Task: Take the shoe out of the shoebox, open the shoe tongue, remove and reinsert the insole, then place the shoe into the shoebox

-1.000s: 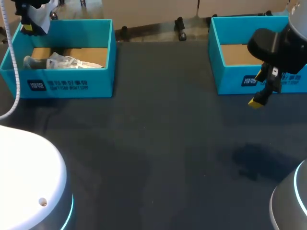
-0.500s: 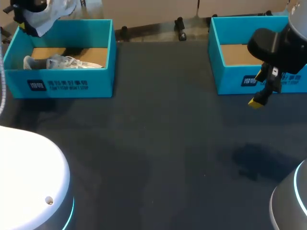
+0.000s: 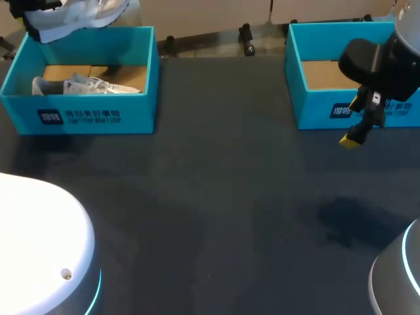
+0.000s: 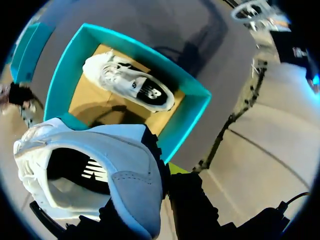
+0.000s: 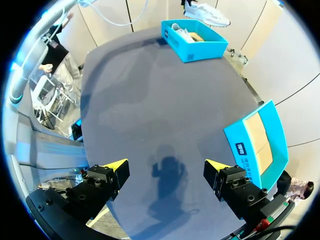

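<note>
Shoe (image 3: pixel 92 14) risen above shoebox (image 3: pixel 98 118), twin (image 3: pixel 85 85) inside.

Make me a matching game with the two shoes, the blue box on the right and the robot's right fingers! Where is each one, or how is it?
Things:
1. lifted shoe
2. other shoe
3. right shoebox
4. right gripper

Places or states:
A. fingers open, nothing between them
B. lying inside the left shoebox
C. only its brown bottom shows, no shoe
D. up in the air over the left shoebox

Right pairs: 1-D, 2-B, 3-C, 4-A.
</note>
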### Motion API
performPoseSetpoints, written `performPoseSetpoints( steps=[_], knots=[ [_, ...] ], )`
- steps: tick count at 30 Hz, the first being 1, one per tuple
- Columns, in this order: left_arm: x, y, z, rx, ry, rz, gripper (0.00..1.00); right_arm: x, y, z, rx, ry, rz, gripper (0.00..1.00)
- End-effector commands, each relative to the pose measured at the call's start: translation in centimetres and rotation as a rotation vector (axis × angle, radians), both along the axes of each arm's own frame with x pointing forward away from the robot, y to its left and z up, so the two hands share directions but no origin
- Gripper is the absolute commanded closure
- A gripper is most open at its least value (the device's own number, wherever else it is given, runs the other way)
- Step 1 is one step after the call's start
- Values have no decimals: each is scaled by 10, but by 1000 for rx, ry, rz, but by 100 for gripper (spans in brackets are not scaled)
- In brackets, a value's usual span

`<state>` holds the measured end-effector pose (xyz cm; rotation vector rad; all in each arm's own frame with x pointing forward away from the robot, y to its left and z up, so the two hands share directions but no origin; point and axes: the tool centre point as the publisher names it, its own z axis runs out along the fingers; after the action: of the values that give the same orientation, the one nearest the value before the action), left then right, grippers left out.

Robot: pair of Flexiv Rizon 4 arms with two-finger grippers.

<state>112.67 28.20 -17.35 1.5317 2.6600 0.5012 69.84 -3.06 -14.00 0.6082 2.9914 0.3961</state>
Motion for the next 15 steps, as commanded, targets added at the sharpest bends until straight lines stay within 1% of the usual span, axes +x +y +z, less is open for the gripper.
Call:
performPoseSetpoints(
  steps=[1, 13, 14, 15],
  knots=[
    [3, 5, 1, 2, 74, -561, 100, 2, 2, 0, -3, 4, -1, 0],
    [3, 5, 1, 2, 74, -561, 100, 2, 2, 0, -3, 4, -1, 0],
    [2, 5, -2, 22, 81, -586, 100, 2, 2, 0, -3, 4, -1, 0],
    [3, 4, -3, 19, 94, -588, 100, 2, 2, 0, -3, 4, -1, 0]
  ],
)
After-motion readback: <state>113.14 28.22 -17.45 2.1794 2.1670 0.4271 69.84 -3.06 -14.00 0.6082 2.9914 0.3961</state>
